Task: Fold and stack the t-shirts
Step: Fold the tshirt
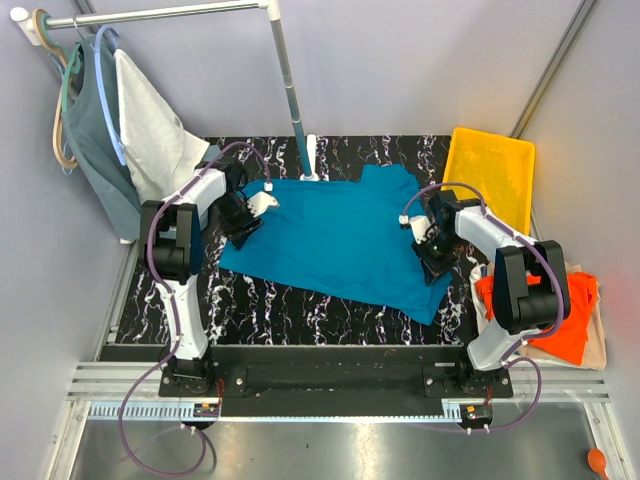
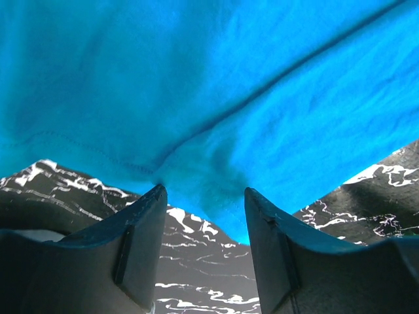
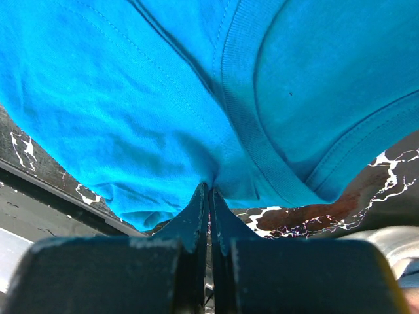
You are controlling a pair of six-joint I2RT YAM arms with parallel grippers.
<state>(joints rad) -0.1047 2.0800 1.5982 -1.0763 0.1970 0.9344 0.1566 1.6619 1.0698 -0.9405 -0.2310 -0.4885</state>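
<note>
A rack (image 1: pixel 180 11) stands behind and to the left of the teal-blue t-shirt (image 1: pixel 330 235), with a grey-green top (image 1: pixel 90 130) and a white cloth (image 1: pixel 150 135) hung from it. The shirt itself is spread, somewhat rumpled, across the black marbled table (image 1: pixel 270 300). At the shirt's left edge the left gripper (image 1: pixel 243 215) is held low over the cloth. In the left wrist view its jaws are seen parted, and a puckered fold of the shirt's edge lies between the fingertips (image 2: pixel 147 216) without being pinched. At the shirt's right edge the right gripper (image 1: pixel 432 250) is pictured. In the right wrist view its jaws are pressed together on a pinch of teal fabric just beside the ribbed collar (image 3: pixel 241 118). A yellow tray (image 1: pixel 490 165) is set behind and to the right of the shirt. Further right of the shirt, on the table's right end, the orange t-shirt (image 1: pixel 575 335) is laid on the cream t-shirt (image 1: pixel 597 350), partly hidden by the right arm.
</note>
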